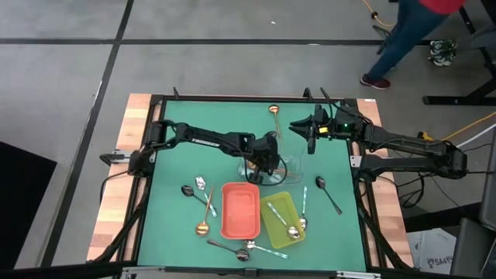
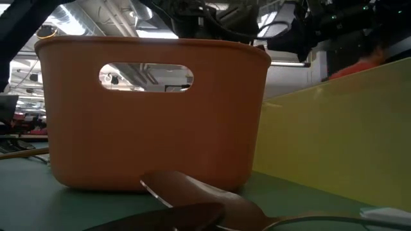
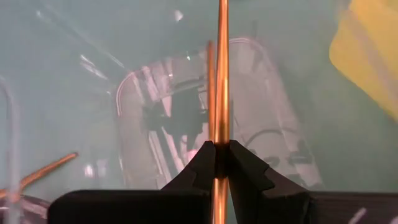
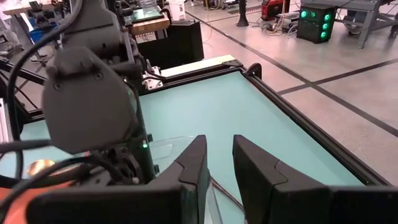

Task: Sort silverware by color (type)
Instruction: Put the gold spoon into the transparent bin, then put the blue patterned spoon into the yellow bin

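The left gripper (image 3: 219,163) pinches a copper spoon (image 3: 222,93) over the clear tray (image 1: 271,167), its handle pointing straight ahead (lengthwise from the fingers). The right gripper (image 4: 219,163) hangs parted, empty.

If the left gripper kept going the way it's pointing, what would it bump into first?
Probably the clear tray. The left gripper, shut on a copper utensil, points down at it at a slant, so the utensil's tip would likely arrive first, though depth is hard to judge.
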`<state>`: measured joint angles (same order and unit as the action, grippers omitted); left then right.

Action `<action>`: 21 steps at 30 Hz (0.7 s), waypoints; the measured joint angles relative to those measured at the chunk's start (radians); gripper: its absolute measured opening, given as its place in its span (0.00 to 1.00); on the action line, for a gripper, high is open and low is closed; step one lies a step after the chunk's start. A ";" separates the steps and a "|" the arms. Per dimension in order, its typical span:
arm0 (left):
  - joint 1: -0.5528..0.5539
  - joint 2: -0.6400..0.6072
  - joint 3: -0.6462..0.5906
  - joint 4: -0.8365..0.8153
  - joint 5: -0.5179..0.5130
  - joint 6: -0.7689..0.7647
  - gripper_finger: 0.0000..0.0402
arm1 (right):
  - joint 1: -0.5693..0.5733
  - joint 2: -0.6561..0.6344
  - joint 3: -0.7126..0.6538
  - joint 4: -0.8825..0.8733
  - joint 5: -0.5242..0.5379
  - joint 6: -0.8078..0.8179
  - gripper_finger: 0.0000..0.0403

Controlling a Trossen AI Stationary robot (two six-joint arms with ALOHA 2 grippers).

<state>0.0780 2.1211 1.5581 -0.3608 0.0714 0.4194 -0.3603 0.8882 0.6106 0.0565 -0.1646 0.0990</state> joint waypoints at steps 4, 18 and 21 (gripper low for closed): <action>0.000 0.011 0.000 0.016 0.004 0.004 0.06 | 0.000 0.000 0.000 0.000 0.000 0.000 0.17; 0.000 0.013 0.000 0.082 -0.004 0.011 0.11 | 0.000 0.000 0.000 0.000 0.000 0.000 0.17; 0.000 0.013 0.000 0.087 -0.004 0.011 0.12 | 0.000 0.000 0.000 0.000 0.000 0.000 0.17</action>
<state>0.0784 2.1341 1.5581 -0.2733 0.0669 0.4306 -0.3603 0.8881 0.6106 0.0564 -0.1649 0.0990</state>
